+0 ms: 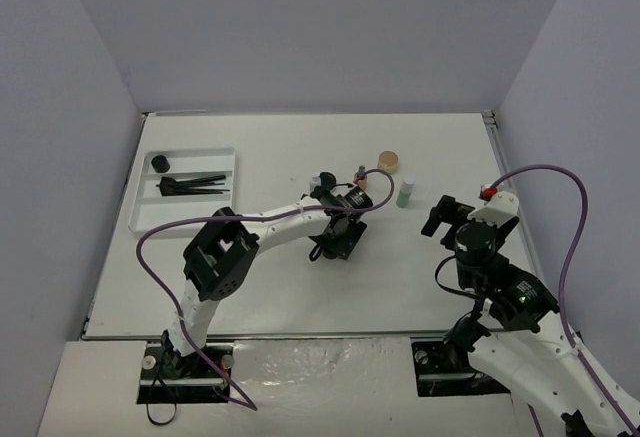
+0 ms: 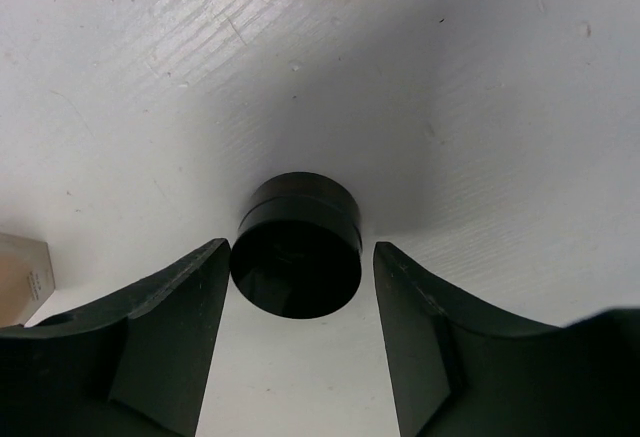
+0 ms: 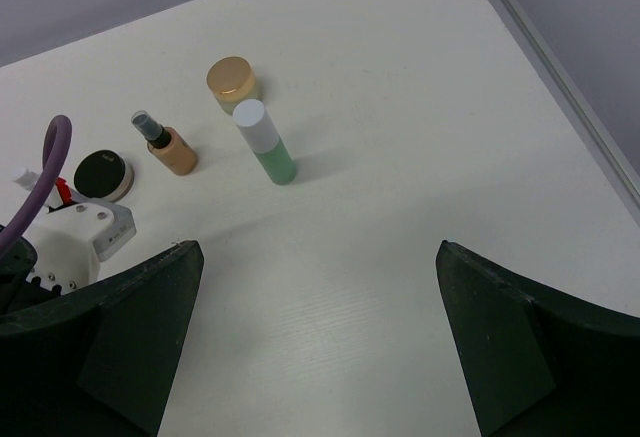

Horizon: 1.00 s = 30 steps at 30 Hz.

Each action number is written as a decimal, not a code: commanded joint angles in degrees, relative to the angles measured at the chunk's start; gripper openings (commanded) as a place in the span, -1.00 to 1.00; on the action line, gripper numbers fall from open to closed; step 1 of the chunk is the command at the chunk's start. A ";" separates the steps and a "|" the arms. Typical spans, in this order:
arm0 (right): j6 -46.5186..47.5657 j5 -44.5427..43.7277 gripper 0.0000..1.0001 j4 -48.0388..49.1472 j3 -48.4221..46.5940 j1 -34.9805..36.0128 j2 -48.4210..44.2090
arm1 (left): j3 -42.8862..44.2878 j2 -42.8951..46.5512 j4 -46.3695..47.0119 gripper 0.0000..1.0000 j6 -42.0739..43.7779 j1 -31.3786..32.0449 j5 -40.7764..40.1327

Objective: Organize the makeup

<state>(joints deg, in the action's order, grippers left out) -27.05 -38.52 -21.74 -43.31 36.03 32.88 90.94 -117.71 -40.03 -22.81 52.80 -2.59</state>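
At the far left, the white ridged tray [image 1: 182,217] holds a small black pot [image 1: 160,164] in a back corner. A bundle of thin black brushes [image 1: 196,185] lies side by side in front of it, which reads as sorting by kind: round things in one spot, long things in another. To the right, the left arm [image 1: 270,229] reaches to the middle of the table [image 1: 300,297]. The left gripper [image 2: 300,249] sits low at the surface, its jaws part open with one finger on each side of a black round pot [image 2: 296,269]. A sliver of table shows between the pot and one finger, so I judge it bracketed, not yet clamped. The low, straddling pose suits a squat pot that must be pinched across its width. Further right stand the unsorted pieces, upright, close together and well apart from the tray: a black-topped compact [image 3: 103,174], a beige bottle [image 3: 168,147], a tan round compact [image 3: 232,79] and a green-and-white bottle [image 3: 265,142]. At the far right, the right gripper [image 3: 320,337] hangs over bare table with its jaws spread wide and nothing between them, probably to stand clear of the left arm's work.
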 commanded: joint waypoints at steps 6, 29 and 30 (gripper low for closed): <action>-1.08 -0.85 1.00 2.29 -1.16 0.00 1.88 | 0.84 1.92 1.01 -0.22 -0.22 -0.50 -0.04; 6.72 7.99 1.00 4.34 -10.23 0.08 9.90 | 34.91 9.62 -21.96 -0.87 10.90 -29.33 -0.74; 7.09 9.20 1.00 4.77 -10.69 0.05 10.49 | 36.57 8.17 -21.62 -0.87 11.24 -32.10 -0.27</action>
<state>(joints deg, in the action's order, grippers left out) -23.22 -33.72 -21.47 -50.22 36.03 39.93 122.14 -107.42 -57.63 -15.80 30.10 -3.24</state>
